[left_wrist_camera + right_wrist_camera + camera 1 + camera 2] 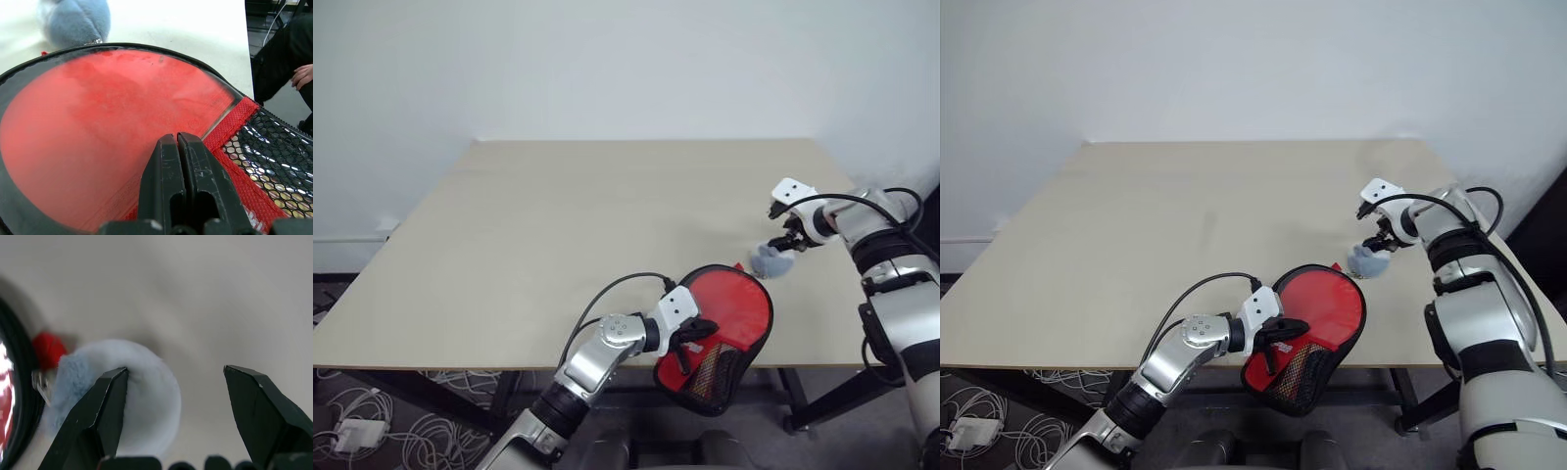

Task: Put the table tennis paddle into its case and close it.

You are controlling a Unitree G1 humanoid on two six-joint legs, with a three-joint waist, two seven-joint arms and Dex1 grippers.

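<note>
The case (736,311), red with black trim and a mesh pocket (279,161), lies at the table's front edge and hangs partly over it. The table tennis paddle's red face (107,122) shows through the case's clear panel. My left gripper (689,343) is shut, with its tips (177,139) lying on the case where the panel meets the red fabric; nothing shows between them. A fluffy grey-blue pompom (771,261) lies on the table at the case's far rim, beside a small red tab (47,350). My right gripper (176,369) hangs open just above the pompom, one finger (105,401) over it.
The beige table (568,225) stretches bare behind and to the left of the case. Cables (372,421) lie on the floor below its front left. A person's hand (303,76) shows beyond the table's edge in the left wrist view.
</note>
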